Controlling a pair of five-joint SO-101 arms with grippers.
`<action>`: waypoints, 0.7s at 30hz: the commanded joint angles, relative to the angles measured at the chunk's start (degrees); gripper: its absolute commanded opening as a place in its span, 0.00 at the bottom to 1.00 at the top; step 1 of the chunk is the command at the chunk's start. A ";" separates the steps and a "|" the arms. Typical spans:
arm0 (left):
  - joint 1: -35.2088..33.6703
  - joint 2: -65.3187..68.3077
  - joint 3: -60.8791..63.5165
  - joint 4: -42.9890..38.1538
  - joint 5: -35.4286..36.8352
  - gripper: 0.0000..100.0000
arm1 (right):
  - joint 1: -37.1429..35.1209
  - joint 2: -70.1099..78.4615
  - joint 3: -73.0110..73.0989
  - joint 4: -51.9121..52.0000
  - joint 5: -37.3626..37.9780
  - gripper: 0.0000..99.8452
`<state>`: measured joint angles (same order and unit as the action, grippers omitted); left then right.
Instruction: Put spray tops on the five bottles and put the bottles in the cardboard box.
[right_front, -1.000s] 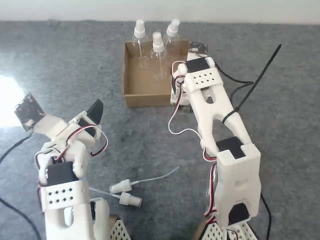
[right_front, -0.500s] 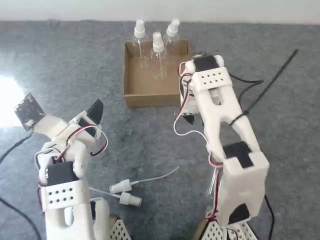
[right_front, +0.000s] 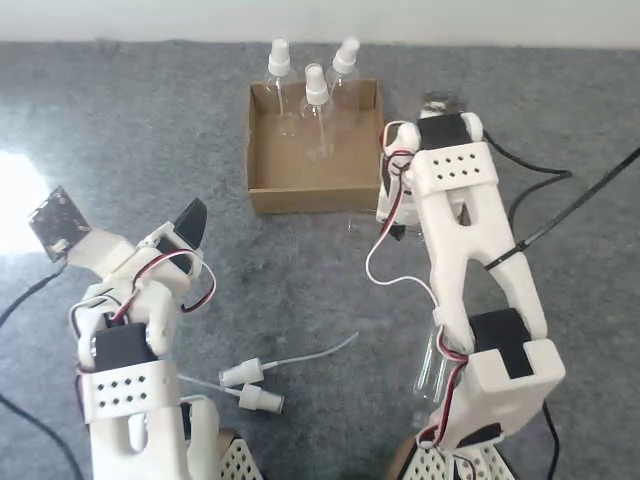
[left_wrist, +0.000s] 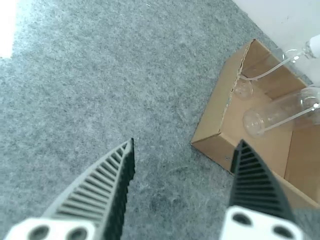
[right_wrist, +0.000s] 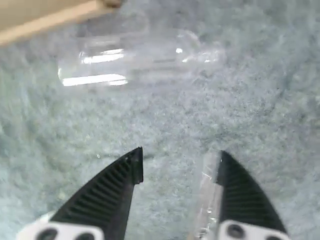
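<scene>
- The uncapped bottle (right_wrist: 135, 57) is a clear plastic cylinder with a short narrow neck. It lies on its side with glare streaks along its wall.
- It rests just ahead of the right gripper (right_wrist: 180, 155), apart from both fingertips, and nothing holds it.
- The right gripper is partly open and grips nothing. Its fingers are black ribbed wedges on white printed mounts. A clear, glossy strip runs along one finger, and I cannot tell what it is.
- The cardboard box (right_front: 262, 195) is shallow, square and open-topped, made of plain brown board. One edge lies just beyond the fallen bottle as seen from the right gripper.
- Three capped bottles (right_front: 316, 105) stand upright at the far side of the box. They are transparent, with white spray heads and thin dip tubes inside.
- Two loose spray tops (right_front: 250, 385) lie close together near the left arm's base, behind the left gripper (left_wrist: 186, 145). They are white, with long pale tubes.
- The left gripper is wide open and also empty, with the near corner of the box ahead of it.
- A second bare bottle (right_front: 434, 365) shows beside the right arm's lower link, partly hidden.
- The carpet (right_front: 150, 130) is grey, speckled and short-piled.
</scene>
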<state>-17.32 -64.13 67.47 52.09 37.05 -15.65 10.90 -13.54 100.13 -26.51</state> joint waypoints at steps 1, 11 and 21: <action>0.00 -0.79 -0.40 -1.32 -0.44 0.29 | 2.51 -4.18 -0.35 -1.45 -7.21 0.30; 0.00 -0.79 1.27 -3.78 -0.44 0.29 | 4.62 2.59 -0.09 -8.84 -19.08 0.30; 0.00 -0.79 2.33 -5.71 -0.44 0.29 | 4.62 11.30 -0.35 -17.36 -21.45 0.30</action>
<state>-17.32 -64.13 70.02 47.69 37.05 -11.69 22.33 -13.54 85.98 -47.16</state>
